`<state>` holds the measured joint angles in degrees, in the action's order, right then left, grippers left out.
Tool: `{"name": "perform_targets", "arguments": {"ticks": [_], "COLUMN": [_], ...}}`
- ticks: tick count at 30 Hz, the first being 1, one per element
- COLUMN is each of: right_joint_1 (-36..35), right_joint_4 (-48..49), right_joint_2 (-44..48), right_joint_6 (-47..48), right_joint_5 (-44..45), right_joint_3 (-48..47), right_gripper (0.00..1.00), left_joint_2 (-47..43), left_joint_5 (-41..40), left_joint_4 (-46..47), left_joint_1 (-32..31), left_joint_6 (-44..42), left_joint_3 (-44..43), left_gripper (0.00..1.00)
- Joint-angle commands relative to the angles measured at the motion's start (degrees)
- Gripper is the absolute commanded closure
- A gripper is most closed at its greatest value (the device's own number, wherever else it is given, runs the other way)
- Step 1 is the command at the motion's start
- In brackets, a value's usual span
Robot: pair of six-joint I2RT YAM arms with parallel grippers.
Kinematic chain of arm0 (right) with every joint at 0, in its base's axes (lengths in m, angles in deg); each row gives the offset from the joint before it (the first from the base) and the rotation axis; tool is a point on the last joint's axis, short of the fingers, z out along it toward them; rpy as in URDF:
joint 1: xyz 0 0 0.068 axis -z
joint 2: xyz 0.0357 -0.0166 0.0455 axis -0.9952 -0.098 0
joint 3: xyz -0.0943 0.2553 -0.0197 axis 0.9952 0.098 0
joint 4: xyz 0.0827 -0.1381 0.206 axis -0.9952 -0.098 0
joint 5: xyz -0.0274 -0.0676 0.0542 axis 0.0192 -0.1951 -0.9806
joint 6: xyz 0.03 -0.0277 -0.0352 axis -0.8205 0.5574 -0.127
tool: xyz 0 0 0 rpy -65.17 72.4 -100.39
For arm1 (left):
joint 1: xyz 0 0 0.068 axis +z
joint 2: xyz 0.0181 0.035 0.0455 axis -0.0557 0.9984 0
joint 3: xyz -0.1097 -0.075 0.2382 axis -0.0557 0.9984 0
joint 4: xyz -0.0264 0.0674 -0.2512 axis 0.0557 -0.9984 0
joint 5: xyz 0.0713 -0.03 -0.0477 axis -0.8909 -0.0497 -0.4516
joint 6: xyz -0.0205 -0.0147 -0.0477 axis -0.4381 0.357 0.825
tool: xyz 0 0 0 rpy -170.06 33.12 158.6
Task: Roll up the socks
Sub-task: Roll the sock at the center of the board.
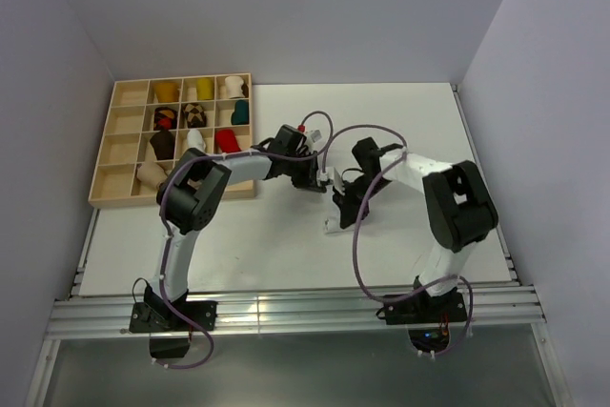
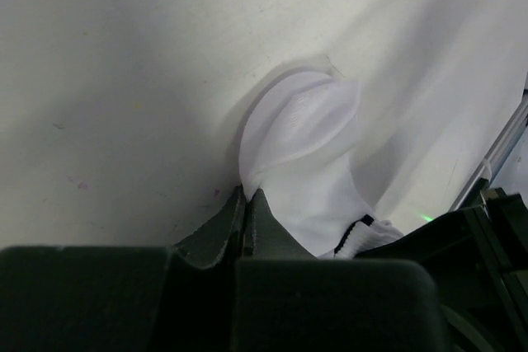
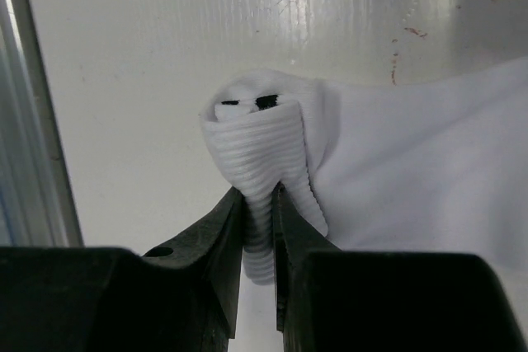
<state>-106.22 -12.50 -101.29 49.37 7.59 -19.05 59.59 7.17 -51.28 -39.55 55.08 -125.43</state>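
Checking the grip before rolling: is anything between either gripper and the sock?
Nothing visible. The left gripper pinches the smooth end of the white sock directly, and the right gripper pinches its ribbed cuff directly.

Wooden divided tray (image 1: 127, 121) at far left, white table (image 1: 410, 111), metal rails (image 1: 305, 312)
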Motion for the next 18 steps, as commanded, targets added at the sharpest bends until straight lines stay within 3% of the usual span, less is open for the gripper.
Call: {"name": "perform_targets", "arguments": {"ticks": [1,7,13,18], "right_joint_1": [2.86,4.53,4.53,4.71], "right_joint_4": [-18.06,-26.34,-25.57,-25.04], "right_joint_2": [-7.47,-18.29,-24.36,-26.30], "right_joint_6": [3.78,-0.61,-7.20,-8.70], "right_joint_5": [-4.45,-2.44,1.17,1.79], "right_joint_3": [-7.50,-19.10,-22.72,-23.42], "right_gripper": [0.85,0.84,0.84,0.84], "left_joint_2": [-2.16,-4.10,-5.50,-9.98], "left_joint_5": [-8.55,-8.56,-8.29,-10.74], "left_joint_4": [1.32,5.01,9.58,14.85], "left_joint_1": [1.11,1.11,0.94,0.85], "left_joint_6": [0.20,1.52,2.31,5.04], "left_joint_3": [2.61,6.92,10.17,15.88], "left_gripper": [1.00,1.00,0.99,0.89]}}
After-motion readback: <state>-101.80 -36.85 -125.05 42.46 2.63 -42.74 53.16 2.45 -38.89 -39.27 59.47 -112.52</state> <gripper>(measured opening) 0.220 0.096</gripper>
